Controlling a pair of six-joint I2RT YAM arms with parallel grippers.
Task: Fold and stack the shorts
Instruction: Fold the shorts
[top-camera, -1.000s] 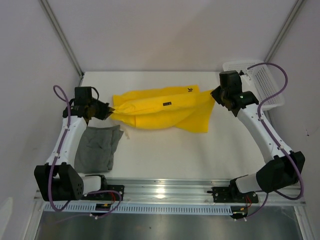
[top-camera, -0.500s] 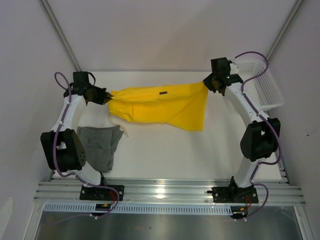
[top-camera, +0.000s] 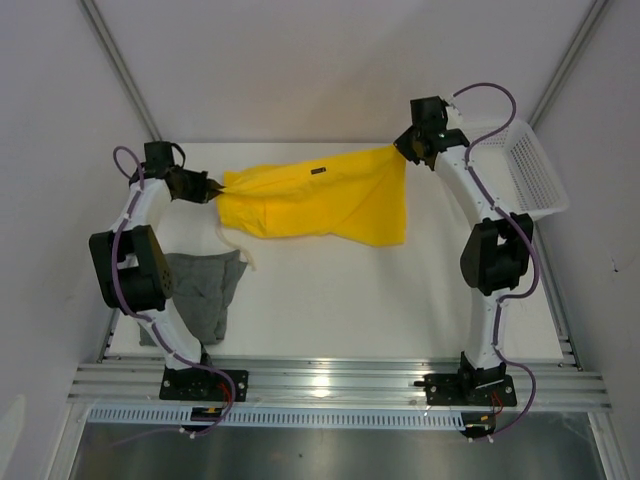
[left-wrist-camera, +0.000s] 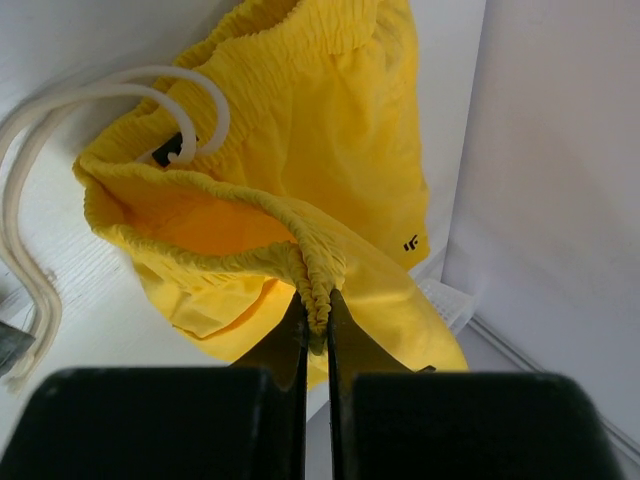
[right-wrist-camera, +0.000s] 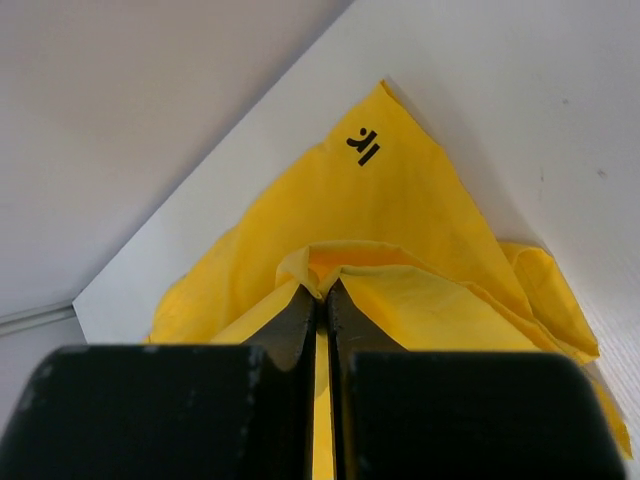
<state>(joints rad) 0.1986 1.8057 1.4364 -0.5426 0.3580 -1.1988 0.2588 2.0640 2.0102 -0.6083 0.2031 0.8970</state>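
Observation:
The yellow shorts (top-camera: 320, 200) hang stretched between both arms over the far part of the table. My left gripper (top-camera: 215, 187) is shut on their gathered waistband (left-wrist-camera: 318, 285) at the left end. My right gripper (top-camera: 403, 148) is shut on a pinch of hem (right-wrist-camera: 325, 280) at the right end. White drawstrings (left-wrist-camera: 60, 120) trail from the waistband. A small dark tag (top-camera: 318, 172) shows on the cloth. The dark grey shorts (top-camera: 200, 290) lie folded flat on the table at the near left, below the left arm.
A white mesh basket (top-camera: 525, 170) stands at the far right corner, just beside the right arm. White walls close in the table at the back and on both sides. An aluminium rail (top-camera: 330, 380) with the arm bases runs along the near edge.
Both grippers have come down a little and drawn toward the back of the table, pulling the yellow shorts along. The grey shorts have not moved.

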